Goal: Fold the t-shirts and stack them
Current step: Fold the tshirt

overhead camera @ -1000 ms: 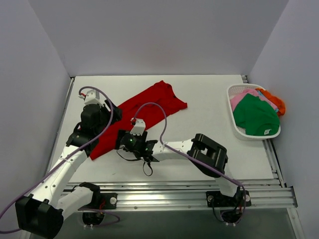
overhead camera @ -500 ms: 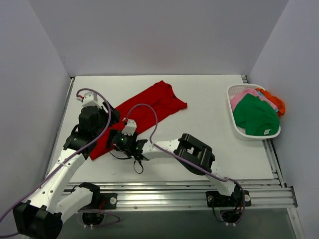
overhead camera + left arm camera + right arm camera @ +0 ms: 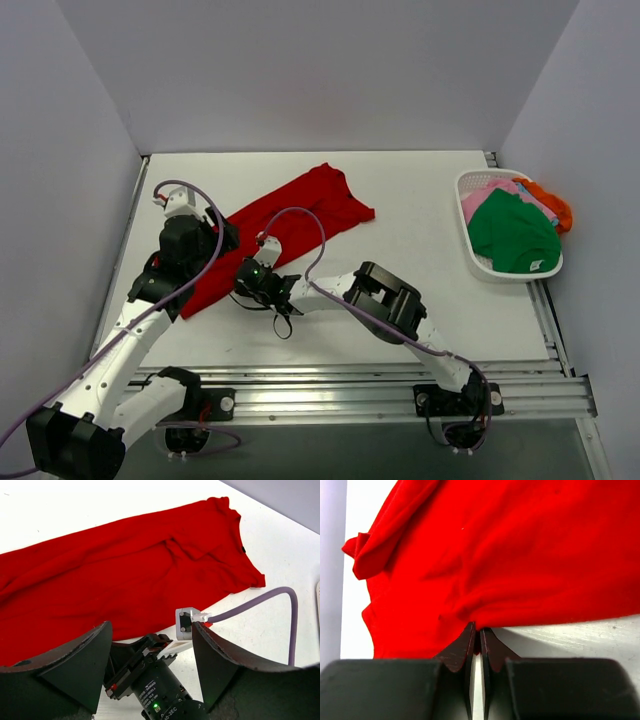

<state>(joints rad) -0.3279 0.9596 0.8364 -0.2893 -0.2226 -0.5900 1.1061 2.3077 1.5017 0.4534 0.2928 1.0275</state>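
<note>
Right gripper (image 3: pixel 476 629): low over the table (image 3: pixel 420 300), jaws pressed together on the near edge of the red t-shirt (image 3: pixel 290 215); the cloth puckers where they pinch it.
Left gripper (image 3: pixel 150 627): just above the shirt's left end, jaws spread wide with nothing between them.
Red t-shirt: lying flat in a long band that runs from near left to its collar further back, folded lengthwise by the look of it.
Basket (image 3: pixel 465 180): well apart at the far right, holding the green shirt (image 3: pixel 515 235), pink shirt (image 3: pixel 485 195) and orange shirt (image 3: pixel 550 200).
Step in hand: I'd say the fold of the red one, with the edge just gripped.
Next move: probably the left jaws must close on the edge too, then both carry it across evenly.
</note>
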